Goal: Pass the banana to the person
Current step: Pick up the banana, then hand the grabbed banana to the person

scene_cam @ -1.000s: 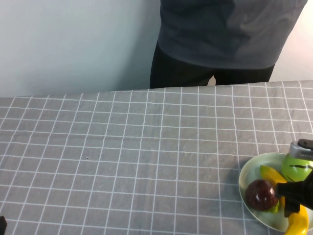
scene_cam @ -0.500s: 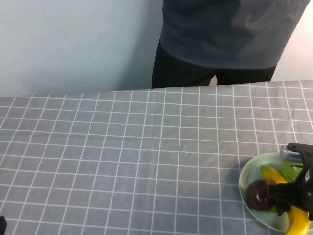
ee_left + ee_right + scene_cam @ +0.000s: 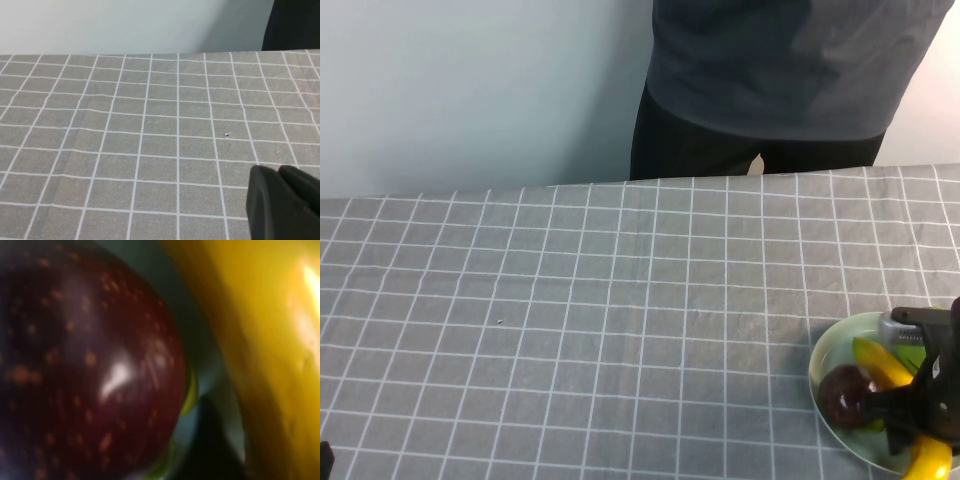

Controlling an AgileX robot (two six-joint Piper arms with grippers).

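Note:
The bright-yellow banana (image 3: 878, 364) lies on a pale green plate (image 3: 820, 358) at the table's near right; it fills one side of the right wrist view (image 3: 270, 340). My right gripper (image 3: 905, 418) is low over the plate, jaws open astride the banana's middle. One dark finger (image 3: 205, 440) sits between the banana and a dark red fruit (image 3: 85, 365), with a thin gap to the banana. The person (image 3: 780, 70) in a dark grey T-shirt stands behind the far edge; no hand shows. My left gripper (image 3: 277, 172) is shut and empty above bare cloth.
The dark red fruit (image 3: 842, 394) sits on the plate beside the banana. A green fruit (image 3: 912, 357) is mostly hidden behind my right arm. A grey checked cloth (image 3: 600, 330) covers the table. The left arm shows as a dark bit at the near-left corner (image 3: 324, 460).
My right gripper has come down over the plate and shifted toward the near edge, now covering the green fruit and straddling the banana. The left arm has not moved.

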